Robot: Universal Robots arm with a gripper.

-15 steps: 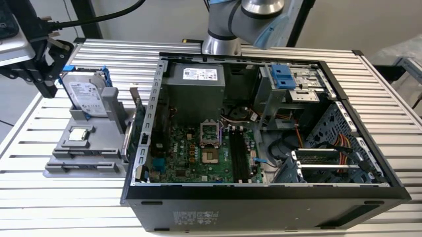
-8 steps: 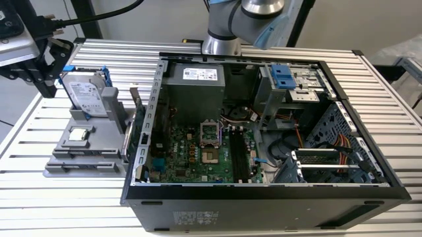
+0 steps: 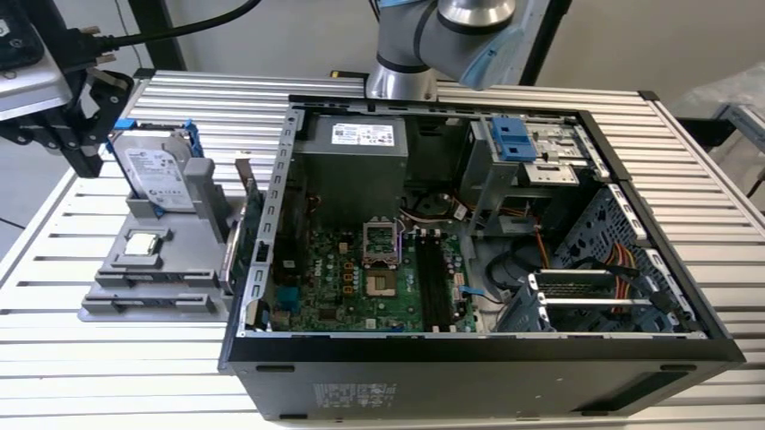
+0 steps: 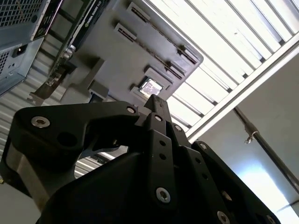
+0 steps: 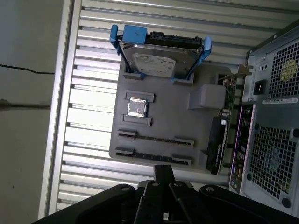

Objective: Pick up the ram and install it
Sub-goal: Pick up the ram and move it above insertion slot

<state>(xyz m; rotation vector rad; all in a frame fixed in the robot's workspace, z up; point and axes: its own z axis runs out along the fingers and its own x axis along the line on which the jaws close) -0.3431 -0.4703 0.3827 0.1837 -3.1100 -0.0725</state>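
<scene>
The ram [image 5: 155,138] is a thin dark stick standing on edge in a slot of the grey holder [image 5: 175,116], beside the small silver processor chip [image 5: 137,107]. My gripper [image 5: 163,171] hangs above the holder's edge, well clear of the ram, with its black fingers pressed together and nothing between them. Its tip [image 4: 157,101] also points at the holder in the second wrist view. In the exterior view the gripper [image 3: 86,159] is high at the exterior view's left, beside the hard drive [image 3: 156,166]. The black motherboard slots [image 3: 433,279] lie inside the open computer case [image 3: 478,354].
A hard drive in a blue frame [image 5: 161,60] stands at one end of the holder. A green expansion card [image 5: 219,140] stands between the holder and the case's rear wall [image 5: 271,116]. The ribbed metal table [image 3: 107,358] extends around both.
</scene>
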